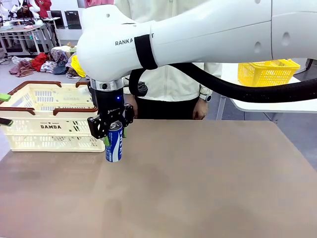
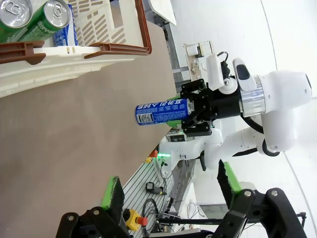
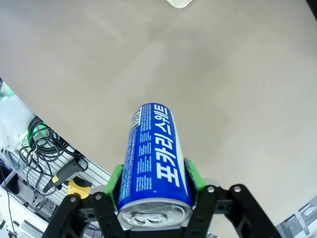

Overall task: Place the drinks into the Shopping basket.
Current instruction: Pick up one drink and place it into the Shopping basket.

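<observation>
A blue can (image 1: 113, 146) with white lettering is held upright just right of the Shopping basket (image 1: 49, 126), its base well above the table. My right gripper (image 1: 113, 130) reaches across from the right and is shut on the can's upper part. In the right wrist view the blue can (image 3: 153, 158) sits between the green pads (image 3: 115, 184). From the left wrist, the same can (image 2: 162, 111) shows in the right gripper (image 2: 195, 111), and the Shopping basket (image 2: 119, 49) holds two green cans (image 2: 52, 20) and a blue one (image 2: 67, 32). My left gripper (image 2: 172, 191) is open and holds nothing.
A person in a cream jacket stands at the far side, one hand (image 1: 200, 108) at the table's edge. A yellow mesh basket (image 1: 267, 72) sits on a white table at the back right. The brown table top (image 1: 208, 178) spreads wide to the right of the can.
</observation>
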Robot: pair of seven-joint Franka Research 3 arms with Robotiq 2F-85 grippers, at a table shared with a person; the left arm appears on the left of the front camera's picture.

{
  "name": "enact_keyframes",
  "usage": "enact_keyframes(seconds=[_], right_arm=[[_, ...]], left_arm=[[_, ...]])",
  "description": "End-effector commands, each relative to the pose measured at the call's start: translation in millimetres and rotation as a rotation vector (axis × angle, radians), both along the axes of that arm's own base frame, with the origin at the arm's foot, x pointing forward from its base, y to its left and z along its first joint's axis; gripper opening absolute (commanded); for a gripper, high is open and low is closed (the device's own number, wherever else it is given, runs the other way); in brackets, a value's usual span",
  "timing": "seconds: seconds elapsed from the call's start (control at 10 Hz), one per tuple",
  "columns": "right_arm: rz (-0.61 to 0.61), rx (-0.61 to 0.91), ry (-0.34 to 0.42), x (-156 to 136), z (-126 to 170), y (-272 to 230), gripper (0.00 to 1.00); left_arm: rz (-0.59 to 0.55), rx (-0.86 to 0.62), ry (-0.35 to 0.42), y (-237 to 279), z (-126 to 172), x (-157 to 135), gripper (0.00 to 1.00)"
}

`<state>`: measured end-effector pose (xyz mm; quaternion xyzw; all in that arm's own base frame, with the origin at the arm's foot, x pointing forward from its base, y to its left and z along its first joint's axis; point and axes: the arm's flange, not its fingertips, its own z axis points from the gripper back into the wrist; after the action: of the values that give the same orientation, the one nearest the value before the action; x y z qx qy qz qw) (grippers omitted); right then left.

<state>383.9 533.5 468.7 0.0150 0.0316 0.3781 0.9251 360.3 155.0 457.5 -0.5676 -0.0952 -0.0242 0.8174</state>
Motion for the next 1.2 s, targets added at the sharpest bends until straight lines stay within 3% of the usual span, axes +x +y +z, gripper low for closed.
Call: enact_keyframes(seconds=[0.0, 0.1, 0.3, 0.5, 1.0, 1.1], right_arm=[[-0.007, 0.006, 0.003, -2.3, 4.8, 3.0, 0.0], [0.0, 0.0, 0.0, 0.0, 0.0, 0.0, 0.0], [-0.008, -0.001, 0.018, 8.1, -53.1, 6.3, 0.0], [-0.048, -0.02, 0.011, 4.0, -80.7, 12.0, 0.0], [-0.016, -0.008, 0.02, -8.1, -99.0, 9.2, 0.0], [-0.012, -0.024, 0.03, -8.2, -101.0, 10.0, 0.52]], left_arm=[[-0.003, 0.002, 0.0, 1.1, 2.0, -2.2, 1.0], [-0.003, 0.002, 0.0, 1.1, 2.0, -2.2, 1.0], [-0.003, 0.002, 0.0, 1.1, 2.0, -2.2, 1.0], [-0.003, 0.002, 0.0, 1.1, 2.0, -2.2, 1.0], [-0.003, 0.002, 0.0, 1.1, 2.0, -2.2, 1.0], [-0.003, 0.002, 0.0, 1.1, 2.0, -2.2, 1.0]])
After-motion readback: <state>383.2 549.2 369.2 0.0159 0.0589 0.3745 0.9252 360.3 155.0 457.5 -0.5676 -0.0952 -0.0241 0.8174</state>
